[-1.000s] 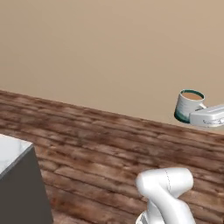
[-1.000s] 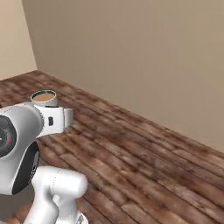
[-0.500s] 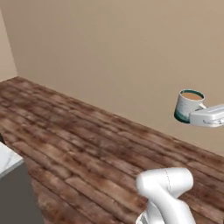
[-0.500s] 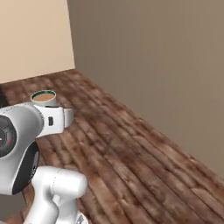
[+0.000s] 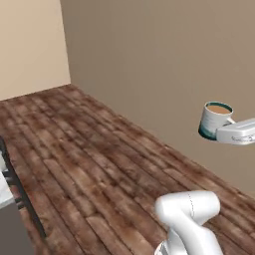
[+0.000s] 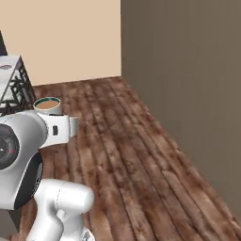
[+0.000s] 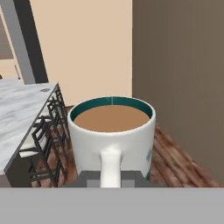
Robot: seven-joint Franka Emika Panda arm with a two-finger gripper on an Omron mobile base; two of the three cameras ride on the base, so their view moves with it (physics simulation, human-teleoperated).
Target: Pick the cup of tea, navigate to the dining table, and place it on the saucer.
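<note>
Left base view: the cup (image 5: 215,119) hangs upright in the air at the right, over the wood floor (image 5: 99,164) and before the grey wall (image 5: 164,64), brown tea showing at its teal rim.

Right base view: the cup (image 6: 47,104) sits atop the arm's white hand, a bench (image 6: 8,70) corner far left.

Hand view: the cup (image 7: 112,135) stands close and upright, handle toward the camera. The fingers (image 7: 111,178) pinch that handle. The marble bench (image 7: 19,113) with dark chairs (image 7: 46,140) lies left.

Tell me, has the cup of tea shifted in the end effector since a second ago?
No. The cup of tea sits the same against the end effector; the floor and walls shifted because the base turned.
</note>
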